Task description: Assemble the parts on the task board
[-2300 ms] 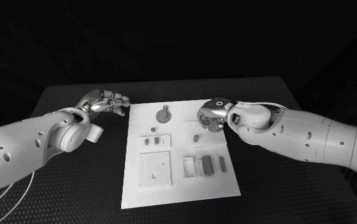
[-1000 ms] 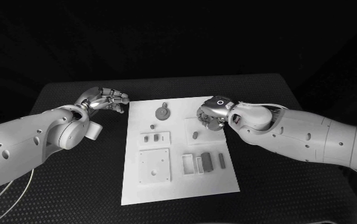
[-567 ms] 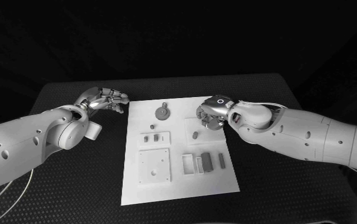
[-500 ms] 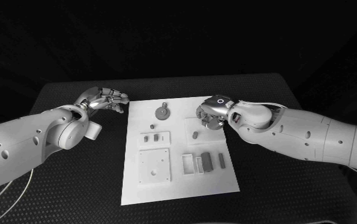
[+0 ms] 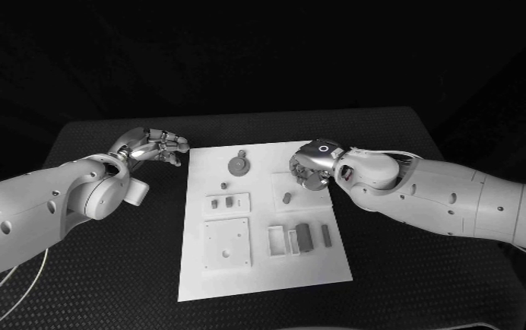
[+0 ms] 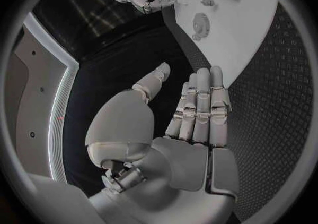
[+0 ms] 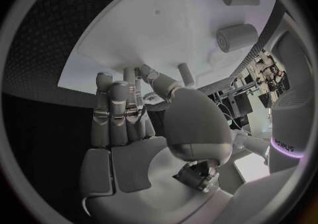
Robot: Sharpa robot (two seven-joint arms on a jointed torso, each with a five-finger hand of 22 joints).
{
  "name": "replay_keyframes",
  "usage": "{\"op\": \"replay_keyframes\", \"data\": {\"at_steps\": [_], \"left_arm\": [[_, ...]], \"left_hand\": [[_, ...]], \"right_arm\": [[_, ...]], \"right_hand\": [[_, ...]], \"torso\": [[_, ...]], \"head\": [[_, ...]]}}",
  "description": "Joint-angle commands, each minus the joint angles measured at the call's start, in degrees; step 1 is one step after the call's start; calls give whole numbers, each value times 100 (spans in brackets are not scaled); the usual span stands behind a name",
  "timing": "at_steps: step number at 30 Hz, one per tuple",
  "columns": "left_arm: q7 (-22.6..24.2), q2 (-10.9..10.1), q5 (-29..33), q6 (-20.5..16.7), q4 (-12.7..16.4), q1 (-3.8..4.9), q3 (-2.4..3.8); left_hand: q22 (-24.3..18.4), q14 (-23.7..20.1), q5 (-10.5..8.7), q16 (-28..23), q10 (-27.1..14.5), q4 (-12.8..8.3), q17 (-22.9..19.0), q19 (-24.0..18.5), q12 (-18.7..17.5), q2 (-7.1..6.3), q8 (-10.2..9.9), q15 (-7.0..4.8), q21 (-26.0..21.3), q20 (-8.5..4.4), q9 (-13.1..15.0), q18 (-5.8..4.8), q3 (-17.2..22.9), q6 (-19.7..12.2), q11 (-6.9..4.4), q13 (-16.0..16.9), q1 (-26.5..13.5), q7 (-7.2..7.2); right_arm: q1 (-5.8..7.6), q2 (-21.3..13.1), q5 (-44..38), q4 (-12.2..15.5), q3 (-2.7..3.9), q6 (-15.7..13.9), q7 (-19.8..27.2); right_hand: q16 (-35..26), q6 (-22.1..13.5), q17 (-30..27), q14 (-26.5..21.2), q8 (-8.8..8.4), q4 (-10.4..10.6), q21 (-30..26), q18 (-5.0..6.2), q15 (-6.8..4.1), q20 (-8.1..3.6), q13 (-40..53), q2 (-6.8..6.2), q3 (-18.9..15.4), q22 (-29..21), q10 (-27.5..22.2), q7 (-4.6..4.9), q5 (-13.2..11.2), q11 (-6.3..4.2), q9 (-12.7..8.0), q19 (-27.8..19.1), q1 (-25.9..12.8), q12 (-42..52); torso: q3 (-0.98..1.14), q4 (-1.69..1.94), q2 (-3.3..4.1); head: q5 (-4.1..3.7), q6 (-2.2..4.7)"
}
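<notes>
The table (image 5: 131, 269) is black, with a bumpy top made of tiny dots. Behind the table everything is dark. Near the table, a pale wall (image 6: 29, 102) has a thin bright strip of light (image 6: 56, 96) running along its edge.

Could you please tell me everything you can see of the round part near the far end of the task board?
The round part is a dark grey disc with a small tab or knob jutting from its far side. It lies flat on the white task board, near the board's far edge and about a third of the way across it from the left. In the left wrist view it looks ridged around the rim, like a gear or knob. Nothing touches it: the left hand is off the board, and the right hand is apart from it.
</notes>
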Motion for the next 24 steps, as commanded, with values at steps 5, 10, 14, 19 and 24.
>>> {"op": "replay_keyframes", "data": {"at_steps": [5, 10, 14, 19, 24], "left_arm": [[24, -1, 35, 70, 5, 4, 5], [25, 3, 35, 75, 5, 4, 5], [26, 2, 34, 77, 7, 4, 5], [28, 2, 34, 81, 6, 4, 5], [27, 2, 34, 83, 5, 4, 5]], "left_hand": [[-3, 58, -35, 16, -32, -6, 14, 87, -12, 15, -4, -9, -6, 5, -6, 81, -35, -26, -6, 14, -36, 19], [-2, 62, -36, 20, -33, -7, 16, 93, -11, 14, -2, -10, -5, 4, -5, 83, -36, -25, -7, 15, -36, 18], [-1, 63, -36, 21, -33, -8, 17, 94, -10, 13, -1, -10, -5, 4, -5, 84, -37, -25, -7, 15, -35, 18], [-1, 64, -36, 23, -32, -8, 18, 97, -9, 15, 0, -11, -4, 4, -5, 85, -37, -24, -8, 16, -35, 18], [-1, 65, -36, 24, -31, -8, 19, 99, -7, 15, 1, -11, -4, 4, -5, 85, -39, -24, -9, 17, -35, 18]], "right_arm": [[-71, 12, -207, -44, -54, 357, -198], [-79, 10, -159, -3, -54, 354, -167], [-92, 7, -130, 13, -54, 386, -190], [-108, -3, -126, 20, -54, 393, -217], [-117, -2, -125, 17, -54, 348, -224]], "right_hand": [[-11, 101, -47, -75, 45, 0, 42, 119, 5, -37, -135, 103, -4, 125, -129, -39, 24, 33, 31, -59, 113, -128], [-59, 44, -93, -201, 1, -2, -3, 116, 128, 2, -238, -11, 9, 114, -443, -20, 22, 158, 22, -187, 200, -362], [-92, 19, -121, -319, -25, -3, -57, 111, 215, 58, -335, -50, 12, 103, -616, -5, 24, 251, 14, -288, 235, -501], [-133, 1, -164, -355, -44, -3, -85, 119, 234, 84, -387, -9, 34, 89, -627, 5, 25, 271, 7, -299, 279, -531], [-115, -10, -197, -230, -59, -5, -51, 119, 126, 44, -367, 54, 111, 96, -290, 7, 29, 159, 1, -192, 479, -388]], "torso": [[0, 4, 1], [1, -2, 0], [2, -2, 2], [0, 2, -1], [2, 3, 1]], "head": [[-5, -3], [-2, -4], [-4, -4], [-17, -9], [-19, -13]]}}
